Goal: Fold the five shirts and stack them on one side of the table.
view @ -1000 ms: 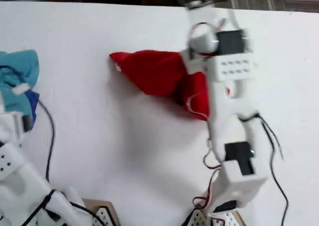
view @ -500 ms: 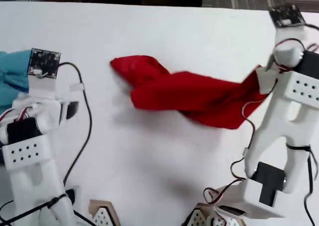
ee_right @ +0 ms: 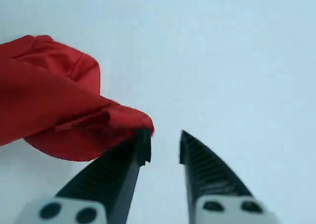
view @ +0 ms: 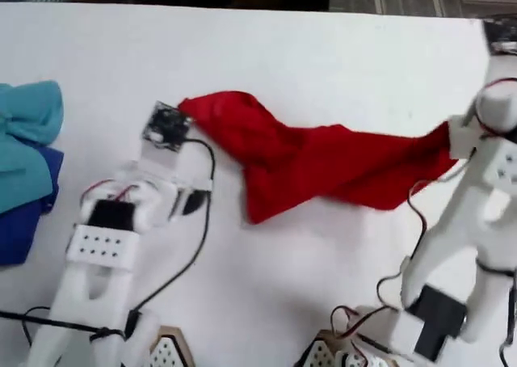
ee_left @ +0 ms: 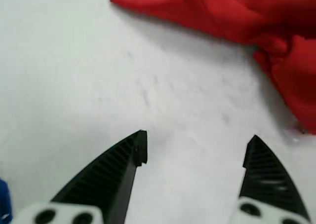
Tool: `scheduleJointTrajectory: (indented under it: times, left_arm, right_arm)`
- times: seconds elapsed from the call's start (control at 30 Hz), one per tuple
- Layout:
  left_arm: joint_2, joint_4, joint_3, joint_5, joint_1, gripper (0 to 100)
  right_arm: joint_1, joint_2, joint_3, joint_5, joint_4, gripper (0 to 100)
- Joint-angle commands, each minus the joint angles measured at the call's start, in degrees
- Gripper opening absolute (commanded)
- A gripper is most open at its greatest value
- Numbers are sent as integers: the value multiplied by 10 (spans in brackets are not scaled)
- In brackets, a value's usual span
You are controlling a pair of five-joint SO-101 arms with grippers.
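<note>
You dragged the red shirt [view: 323,161] rightward across mid-table. Your right gripper [ee_right: 164,145] had jaws slightly apart beside its right end, your left gripper [ee_left: 195,152] wide apart near its left. It looked limp and light, so pinch a corner.

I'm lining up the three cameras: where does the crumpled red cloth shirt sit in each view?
High view: the crumpled red cloth shirt lies stretched across the middle of the white table.
Left wrist view: ahead of the open left gripper, apart from it.
Right wrist view: beside the right gripper, outside its jaws.
Shared landmark: that white table under it.
</note>
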Motion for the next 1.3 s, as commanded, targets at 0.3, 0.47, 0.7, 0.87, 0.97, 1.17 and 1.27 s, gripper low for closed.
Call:
scheduleJointTrajectory:
  times: [0.3,0.47,0.7,0.87,0.97,1.17,1.27]
  left_arm:
    - [267,-34,-145,161,89,374]
    - [392,94,-299,224,164,377]
    - [550,168,-428,236,224,373]
    - [636,168,-476,234,223,372]
    - [659,172,-496,231,223,287]
    - [664,175,-512,193,222,42]
    - [663,200,-522,190,215,25]
  right_arm:
    - [18,-178,0,6,-7,276]
    - [21,-188,0,6,15,276]
    - [22,-189,0,6,26,276]
    - [22,-189,0,6,43,276]
    - [22,-189,0,6,45,276]
    - [22,-189,0,6,45,276]
    - [22,-189,0,6,45,276]
